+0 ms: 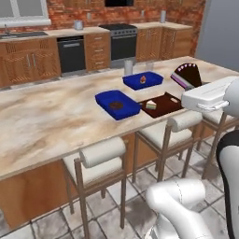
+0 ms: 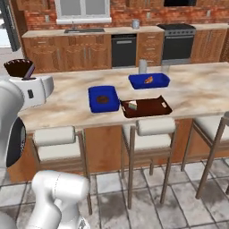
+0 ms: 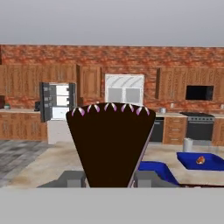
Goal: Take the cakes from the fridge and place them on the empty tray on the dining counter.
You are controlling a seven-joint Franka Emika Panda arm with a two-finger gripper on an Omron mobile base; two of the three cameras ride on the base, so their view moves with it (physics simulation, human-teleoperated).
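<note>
Arm: we see the white arm raised at the near side of the dining counter [image 1: 42, 121], its forearm level above the stools [image 1: 100, 161], the hand turned so the gripper [image 3: 109, 178] looks out level across the kitchen.
Jaws: partly closed on the chocolate cake [image 3: 110, 144]; in the hand view the two grey fingers [image 3: 70, 178] press its narrow end from either side.
Chocolate cake, where: held up in the air, clear of the counter top, near the brown tray [image 1: 163, 106] in the left base view.
Chocolate cake, axis: we read its long axis as running from the pinched tip out to the wide end. In the hand view the tip sits low between the fingers and the broad edge, trimmed with pale pink-white dots, fans out at the top. In the left base view the wedge tilts up and away from the hand.
Rainbow cake: a small white-topped slice [image 1: 150, 105] lies on the brown tray, toward its left end as the right base view shows it; we cannot tell which way its point faces.
Tray: flat on the counter, just beside a blue tray [image 1: 117, 104] that holds a brown donut [image 1: 116, 105].
Second blue tray: farther back [image 1: 143, 80], with a small reddish item we cannot make out.
Fridge: in the hand view, far off at the left wall [image 3: 56, 101], its door open.
</note>
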